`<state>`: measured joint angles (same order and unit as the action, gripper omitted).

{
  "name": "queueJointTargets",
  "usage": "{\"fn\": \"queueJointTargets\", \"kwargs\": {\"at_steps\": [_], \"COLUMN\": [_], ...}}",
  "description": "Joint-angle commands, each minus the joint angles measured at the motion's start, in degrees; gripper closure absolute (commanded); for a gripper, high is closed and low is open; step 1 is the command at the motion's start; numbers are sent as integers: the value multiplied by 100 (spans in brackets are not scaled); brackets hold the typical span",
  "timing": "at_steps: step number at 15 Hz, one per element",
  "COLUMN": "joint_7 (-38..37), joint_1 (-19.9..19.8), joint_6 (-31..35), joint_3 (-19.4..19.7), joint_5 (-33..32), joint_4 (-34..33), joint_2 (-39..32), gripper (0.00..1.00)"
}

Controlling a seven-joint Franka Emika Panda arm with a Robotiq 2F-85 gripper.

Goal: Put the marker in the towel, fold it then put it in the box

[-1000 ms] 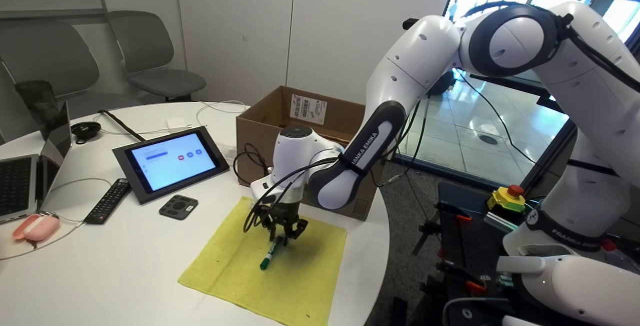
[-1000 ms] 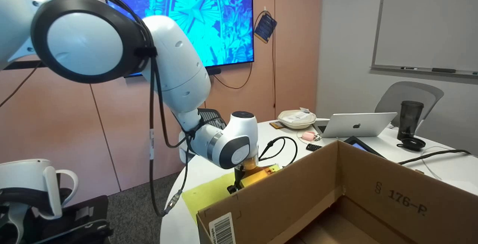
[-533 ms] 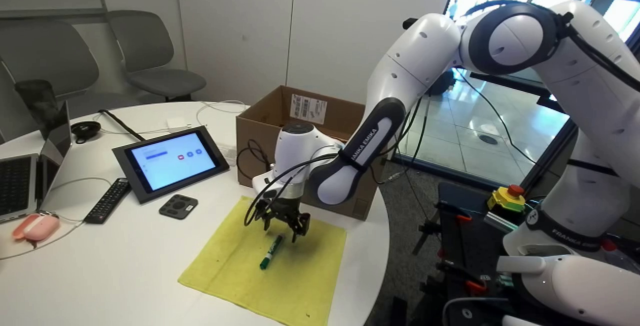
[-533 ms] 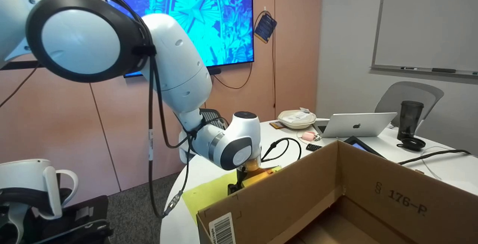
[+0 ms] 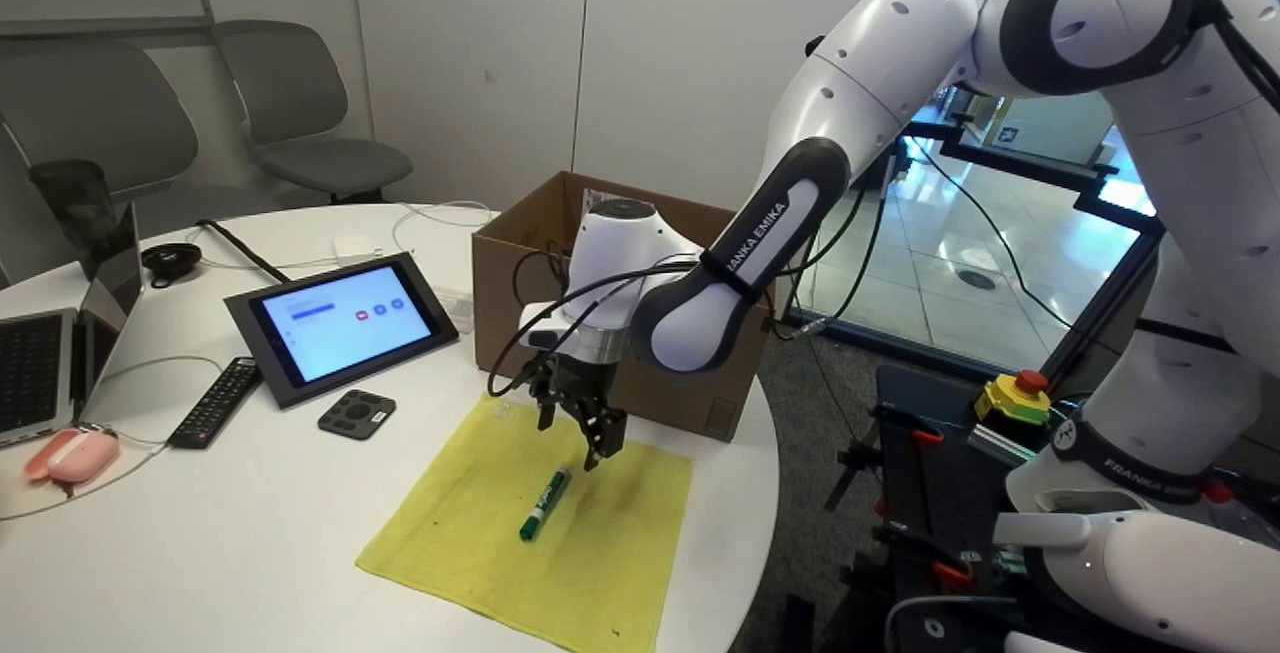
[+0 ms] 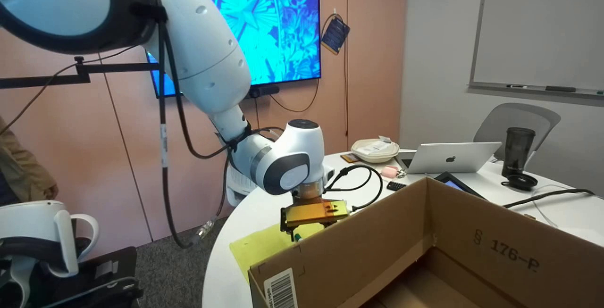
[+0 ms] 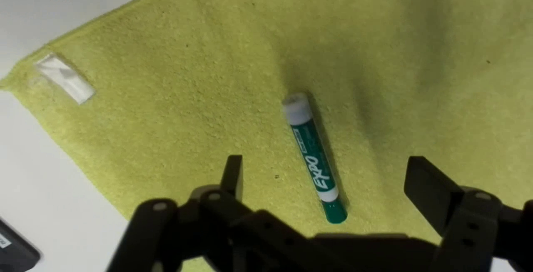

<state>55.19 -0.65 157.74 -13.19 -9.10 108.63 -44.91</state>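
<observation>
The marker [image 7: 314,157] lies on the towel [image 5: 605,553], which is spread out flat on the white table [image 5: 250,533]. In the wrist view the marker is green and white, its lettering facing up (it reads EXPO). The gripper [image 5: 569,443] hangs above the towel with its jaws wide apart; seen from the wrist, the marker's lower end shows between them, but the marker is loose, resting on the towel. A white tag [image 7: 66,79] shows at one corner of the towel. The cardboard box [image 6: 373,246] stands open-topped just beside the towel, and in an exterior view it hides part of the towel; a bit of green under the gripper there is probably the marker's end, though it is too small to be sure. Farther along the table are a tablet [image 5: 345,323], a remote [image 5: 215,403] and a laptop [image 6: 457,158].
</observation>
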Motion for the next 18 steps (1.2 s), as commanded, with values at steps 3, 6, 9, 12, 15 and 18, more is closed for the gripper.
{"fn": "queueJointTargets", "kwargs": {"at_steps": [3,6,9,12,15,18], "joint_7": [-2061,-3295,-4268,-5086,-5901,-6651], "joint_1": [539,859,1066,1210,1373,1535], "joint_6": [-17,-86,-100,21,250,516], "joint_3": [12,23,72,178,361,567], "joint_5": [387,359,464,639,806,1011], "joint_4": [567,415,293,354,718,1141], "joint_2": [725,740,734,779,934,1102], "gripper": [0,0,0,0,0,0]}}
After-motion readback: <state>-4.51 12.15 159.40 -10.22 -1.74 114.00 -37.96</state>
